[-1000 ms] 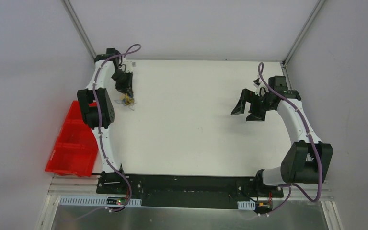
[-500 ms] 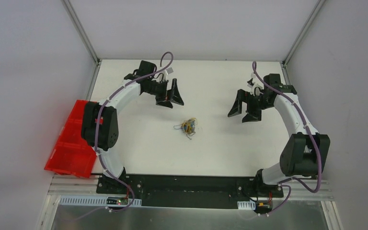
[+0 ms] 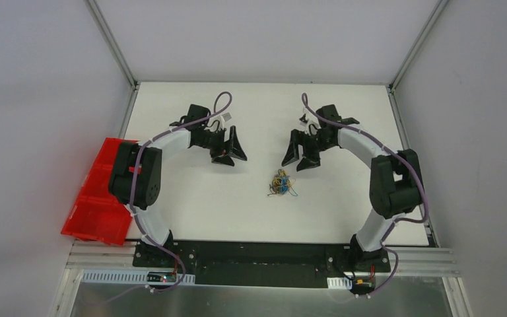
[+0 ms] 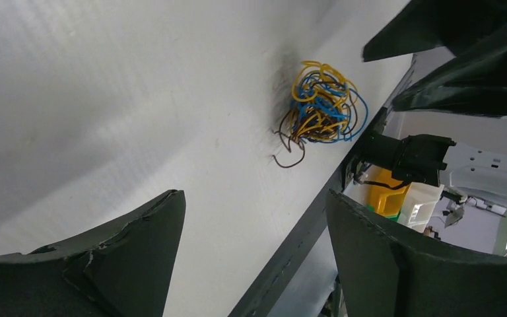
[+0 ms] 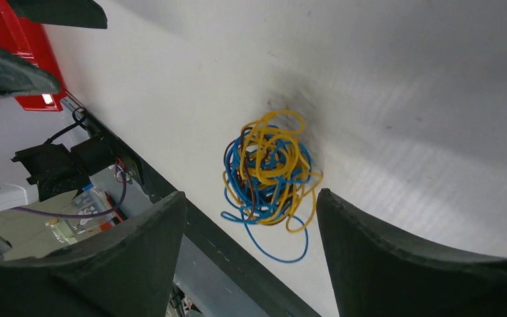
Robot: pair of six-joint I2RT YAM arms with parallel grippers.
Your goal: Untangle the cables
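White matte tabletop (image 3: pixel 251 218), even light w/ a soft sheen. Pale grey panel walls (image 3: pixel 39 79) on 3 sides, slim aluminium corner posts (image 3: pixel 109 39) at back. Red plastic bin (image 3: pixel 99 201) beside table's left edge. Black mounting rail (image 3: pixel 257 264) along near edge, brushed metal sheet (image 3: pixel 257 300) in front.

no writing or labels can be read.

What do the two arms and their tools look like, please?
The left arm and right arm have white curved links, black joints and a thick purple cable along them. The left tool and right tool are black, with two broad wedge-shaped fingers.
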